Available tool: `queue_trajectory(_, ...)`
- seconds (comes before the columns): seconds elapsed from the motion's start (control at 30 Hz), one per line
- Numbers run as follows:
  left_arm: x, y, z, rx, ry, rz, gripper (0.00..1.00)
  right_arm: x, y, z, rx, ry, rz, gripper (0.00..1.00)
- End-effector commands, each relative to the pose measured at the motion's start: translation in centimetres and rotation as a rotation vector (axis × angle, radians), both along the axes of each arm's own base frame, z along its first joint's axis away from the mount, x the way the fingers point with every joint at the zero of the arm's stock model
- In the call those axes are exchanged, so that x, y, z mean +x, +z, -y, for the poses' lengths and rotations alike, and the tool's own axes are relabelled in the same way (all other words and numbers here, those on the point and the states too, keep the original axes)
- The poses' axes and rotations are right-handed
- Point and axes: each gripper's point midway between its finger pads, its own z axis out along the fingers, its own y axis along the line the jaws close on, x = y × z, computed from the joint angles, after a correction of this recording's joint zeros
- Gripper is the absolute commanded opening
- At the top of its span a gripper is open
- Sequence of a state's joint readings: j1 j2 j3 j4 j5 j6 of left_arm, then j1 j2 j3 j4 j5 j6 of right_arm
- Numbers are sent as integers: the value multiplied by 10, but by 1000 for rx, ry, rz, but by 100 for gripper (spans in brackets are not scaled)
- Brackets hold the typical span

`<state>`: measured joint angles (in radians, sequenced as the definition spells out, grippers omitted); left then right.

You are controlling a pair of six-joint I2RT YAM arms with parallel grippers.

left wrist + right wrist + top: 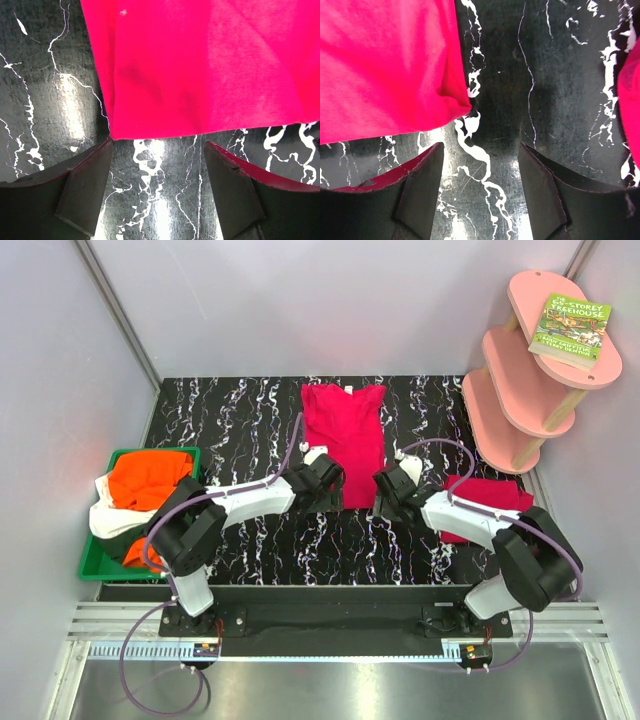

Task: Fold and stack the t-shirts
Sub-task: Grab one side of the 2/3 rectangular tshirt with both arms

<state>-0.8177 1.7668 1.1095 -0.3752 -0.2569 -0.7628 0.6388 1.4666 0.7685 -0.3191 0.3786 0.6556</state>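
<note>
Left end effector (157,150): fingers spread wide, nothing between them, only bare bench (230,410) in the gap. Right end effector (480,150): also spread, also empty.

The crimson t-shirt (345,435) lies flat mid-bench, directly ahead of both end effectors on their far side. Its long axis runs away from the arms, with the collar at the far end and the hem nearest the arms.

In the left wrist view the near-left hem corner sits right at the tip of one finger, and the cloth spreads ahead and across. In the right wrist view the near-right hem corner lies just ahead of the gap, not yet inside it. Each arm is at its own corner, about equally near.

Judgement: the next move is likely a two-corner pinch at the hem to fold it toward the collar. Each end effector needs a short advance so the cloth edge gets between the fingers.

A folded crimson t-shirt (490,495) lies on the bench to the right, beside the right arm. An orange t-shirt (150,475) and a white t-shirt (115,518) are heaped in the green tray (95,565) at far left.
</note>
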Motion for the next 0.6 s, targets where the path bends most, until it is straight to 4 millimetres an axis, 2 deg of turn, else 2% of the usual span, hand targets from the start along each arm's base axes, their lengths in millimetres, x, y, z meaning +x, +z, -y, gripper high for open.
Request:
queue_trajectory(0.0,5,5,8,-37,13,22,78,10,0,-12,31,-12,25,68)
queue_trajectory(0.23,5,6,6,-37,24,25,78,29,2,-17,9,-32,50,70)
queue_trajectory(0.3,4,8,5,-39,25,26,78,31,-2,-19,4,-32,42,70)
queue_trajectory(0.57,4,10,3,-38,34,33,79,40,6,-21,2,-43,72,70)
